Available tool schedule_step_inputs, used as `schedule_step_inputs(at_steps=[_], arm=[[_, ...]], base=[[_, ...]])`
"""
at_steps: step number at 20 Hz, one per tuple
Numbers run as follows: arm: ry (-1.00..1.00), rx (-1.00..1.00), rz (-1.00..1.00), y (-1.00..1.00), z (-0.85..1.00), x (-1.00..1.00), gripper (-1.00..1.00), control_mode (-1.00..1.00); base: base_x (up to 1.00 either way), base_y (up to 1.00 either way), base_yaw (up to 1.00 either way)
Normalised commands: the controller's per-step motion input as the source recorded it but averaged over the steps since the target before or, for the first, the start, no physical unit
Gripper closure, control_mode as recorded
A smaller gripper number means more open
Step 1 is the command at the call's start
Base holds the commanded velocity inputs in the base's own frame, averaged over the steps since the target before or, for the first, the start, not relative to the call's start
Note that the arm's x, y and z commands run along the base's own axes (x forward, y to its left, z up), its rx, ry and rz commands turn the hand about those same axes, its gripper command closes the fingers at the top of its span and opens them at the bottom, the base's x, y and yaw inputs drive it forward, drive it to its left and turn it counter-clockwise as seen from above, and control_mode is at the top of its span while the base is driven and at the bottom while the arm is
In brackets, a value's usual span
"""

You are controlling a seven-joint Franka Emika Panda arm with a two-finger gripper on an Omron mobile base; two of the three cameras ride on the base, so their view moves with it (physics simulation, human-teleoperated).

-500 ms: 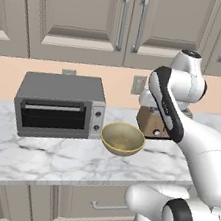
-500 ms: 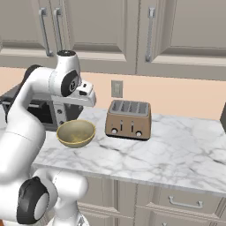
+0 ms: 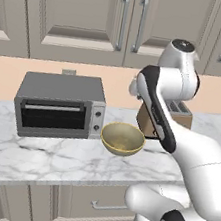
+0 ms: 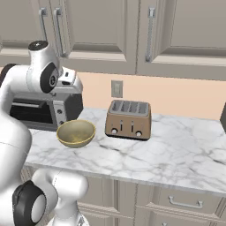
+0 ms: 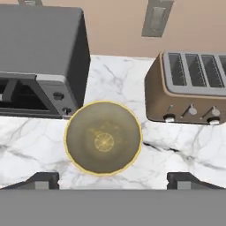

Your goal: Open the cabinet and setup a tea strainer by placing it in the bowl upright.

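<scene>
On the marble counter, the bowl sits below wide-apart jaws, cabinet doors seemingly closed.

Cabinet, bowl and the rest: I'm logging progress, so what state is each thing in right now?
Cabinet: both doors shut.
Bowl: upright on the counter, empty.
Toaster oven: door shut.
Toaster: slots empty.
Claw: open, above the bowl, holding nothing.

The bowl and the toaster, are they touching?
Apart. The hand view shows bare marble between the bowl and the toaster; the right base view shows that gap too.
</scene>
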Motion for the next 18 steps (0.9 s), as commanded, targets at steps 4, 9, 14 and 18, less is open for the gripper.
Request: schedule_step_inputs(at_steps=[4, 9, 14, 18], arm=[[-0.36, -0.04, 0.0, 0.23, 0.8, 0.0, -1.0, -1.0], [-0.48, 0.0, -0.02, 0.02, 0.83, 0.0, -1.0, -1.0], [-0.33, 0.12, 0.0, 0.0, 0.76, 0.0, -1.0, -1.0], [-0.04, 0.2, 0.0, -0.02, 0.42, 0.11, -1.0, -1.0]], base=[[0.0, 0.0, 0.0], [0.0, 0.0, 0.0], [0.0, 0.0, 0.0], [0.0, 0.0, 0.0]])
